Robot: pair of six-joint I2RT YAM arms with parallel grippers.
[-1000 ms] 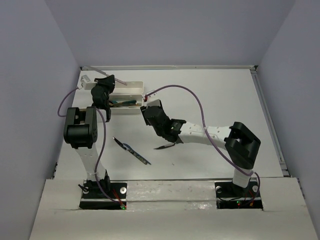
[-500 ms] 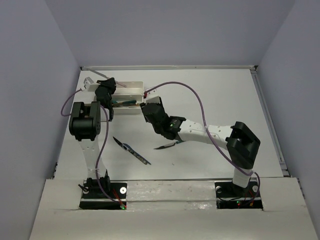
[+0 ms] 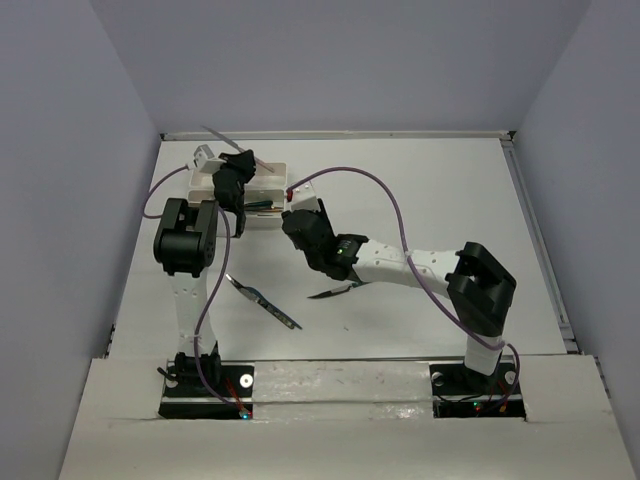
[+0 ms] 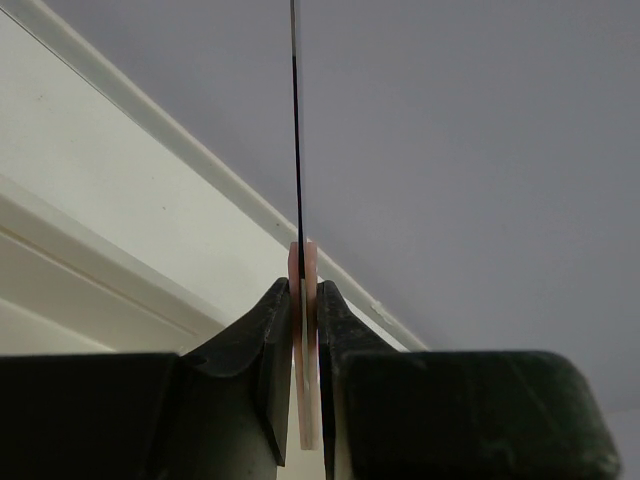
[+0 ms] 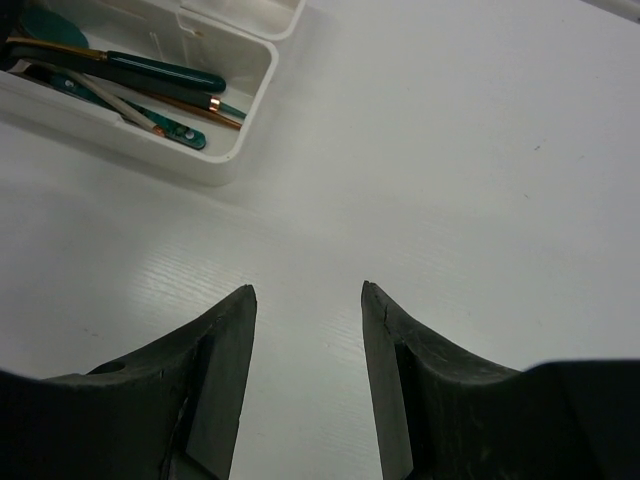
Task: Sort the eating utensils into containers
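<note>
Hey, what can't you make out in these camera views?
- Left wrist: the slim pink-handled utensil in the shut left gripper shows edge-on, its tip cut by the top edge.
- Top: the left arm covers part of the two white plastic trays.
- Right wrist: the frame edge crops the nearer tray, so its utensils can't be counted.

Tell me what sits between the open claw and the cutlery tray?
Only bare tabletop separates the right gripper from the tray, in the right wrist view.

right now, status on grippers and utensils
Left gripper shut on pink-handled knife over trays. Right gripper open, empty, beside trays. Two utensils loose on table.
</note>
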